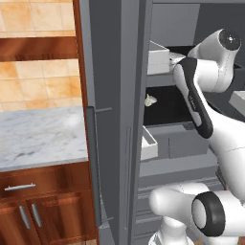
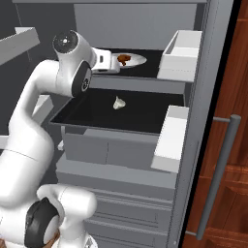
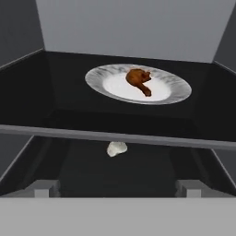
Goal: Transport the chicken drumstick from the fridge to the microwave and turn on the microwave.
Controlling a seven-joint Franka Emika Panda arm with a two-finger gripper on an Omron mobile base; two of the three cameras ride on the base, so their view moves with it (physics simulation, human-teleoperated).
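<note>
The fridge (image 2: 193,145) stands open, its dark shelves facing the robot. On the upper shelf (image 3: 55,92) lies a pale, marbled plate (image 3: 173,90), and the chicken drumstick (image 3: 138,79) rests on it, slightly left of the plate's middle in the hand view, its thin end pointing toward the near right. In the right base view the same drumstick (image 2: 123,59) shows as a small brown lump on the plate (image 2: 138,60), well back on that shelf.

One shelf lower, a pale whitish food lump (image 2: 118,102) sits alone on the dark tray (image 2: 145,116); it appears in the left base view too (image 1: 150,99), and in the hand view (image 3: 116,148) just below the front edge of the upper shelf.

The arm rises from the base, bends at a dark elbow and reaches forward and level into the fridge at the height of the upper shelf. The hand (image 3: 117,189) points straight into the compartment, short of the plate and apart from the drumstick. Its two fingertips (image 3: 42,189) stand far apart at the bottom of the hand view (spread wide, with nothing between them).

White door bins (image 2: 181,53) hang on the right, beside the shelves. To the left of the fridge in the left base view, a marble surface (image 1: 38,136) tops wooden cabinets (image 1: 43,210).
</note>
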